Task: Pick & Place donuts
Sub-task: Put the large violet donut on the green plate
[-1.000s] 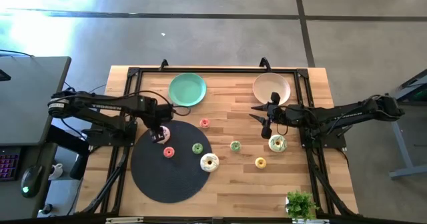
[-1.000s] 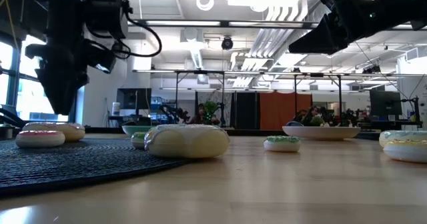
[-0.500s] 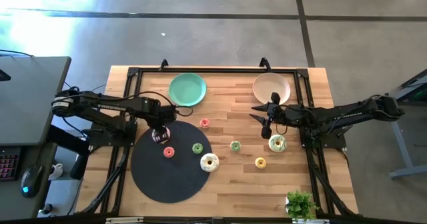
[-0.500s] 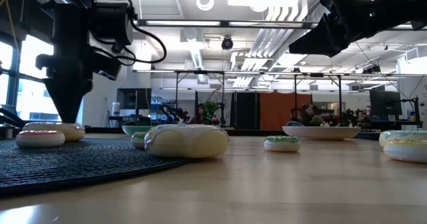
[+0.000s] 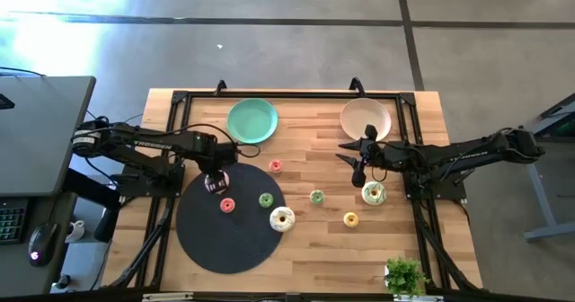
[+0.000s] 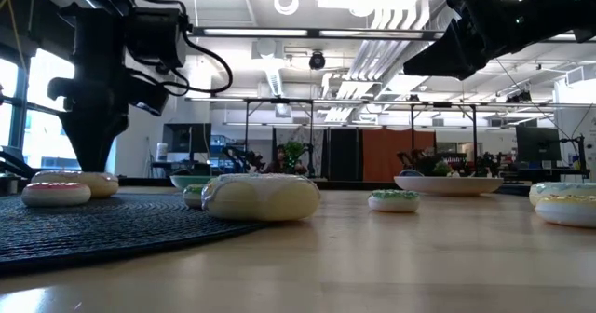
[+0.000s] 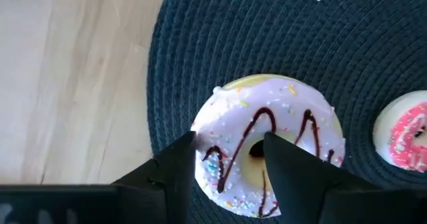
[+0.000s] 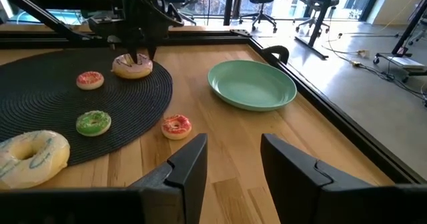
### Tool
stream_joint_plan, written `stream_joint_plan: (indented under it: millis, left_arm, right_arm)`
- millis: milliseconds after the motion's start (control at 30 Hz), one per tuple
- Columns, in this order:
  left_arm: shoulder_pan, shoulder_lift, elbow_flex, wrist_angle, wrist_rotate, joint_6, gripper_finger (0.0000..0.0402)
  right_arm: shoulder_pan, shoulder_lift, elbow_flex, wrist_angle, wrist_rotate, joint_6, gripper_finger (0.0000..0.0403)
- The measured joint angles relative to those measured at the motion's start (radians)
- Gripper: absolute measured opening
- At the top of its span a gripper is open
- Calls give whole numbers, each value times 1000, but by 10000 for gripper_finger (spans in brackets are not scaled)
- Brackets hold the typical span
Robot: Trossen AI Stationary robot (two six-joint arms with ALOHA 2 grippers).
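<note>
A lilac-frosted donut with dark drizzle [image 7: 267, 144] lies flat on the black round mat [image 5: 225, 235], at its far left. My left gripper [image 7: 230, 151] points down at it, open. One finger stands outside the ring's edge and the other at its hole. The same gripper [image 6: 91, 159] reaches down to the donut [image 6: 79, 181] in the low view. My right gripper [image 8: 233, 157] is open and empty. It hovers over the wood [image 5: 359, 163] near the beige plate [image 5: 366, 119]. A small red donut [image 5: 227, 205], a green one [image 5: 266, 199] and a larger white one [image 5: 282, 218] lie on the mat. My left gripper's fingers [image 7: 180, 161] come from above, pointing down, astride one side of the lilac donut's ring [image 7: 220, 151]. I cannot tell whether they touch it. The donut lies flat on the mat.
A red donut [image 5: 275, 166], a green one [image 5: 317, 196], a yellow one [image 5: 350, 218] and a larger white-green one [image 5: 374, 193] lie on the wood. A green plate [image 5: 252, 120] stands at the far edge. A small plant [image 5: 404, 273] stands at the near right.
My left gripper has gone a little toward the table's right edge and down over the lilac donut. It is still moving slowly there, its fingers closing. The donut has not moved.
</note>
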State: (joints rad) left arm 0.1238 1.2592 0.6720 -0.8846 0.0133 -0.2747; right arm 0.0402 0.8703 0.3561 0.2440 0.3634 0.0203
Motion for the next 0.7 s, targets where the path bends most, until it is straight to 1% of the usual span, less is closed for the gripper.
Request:
stream_joint_plan:
  millis: [133, 333, 467, 567, 600, 700]
  left_arm:
    - [0, 22, 0, 1, 2, -11, 141]
    - [0, 93, -10, 16, 10, -21, 102]
    - [0, 106, -3, 29, 25, -48, 62]
    - [0, 106, 38, 27, 17, -61, 19]
    - [0, 105, 60, 18, 6, -69, 11]
    - [0, 103, 139, -21, -28, -71, 13]
  right_arm:
    - [0, 0, 0, 0, 0, -1, 138]
    - [0, 0, 0, 0, 0, 1, 138]
    - [0, 0, 0, 1, 0, 0, 138]
    - [0, 0, 0, 13, 0, -1, 138]
    - [0, 0, 0, 13, 0, -1, 138]
    - [0, 0, 0, 13, 0, 1, 138]
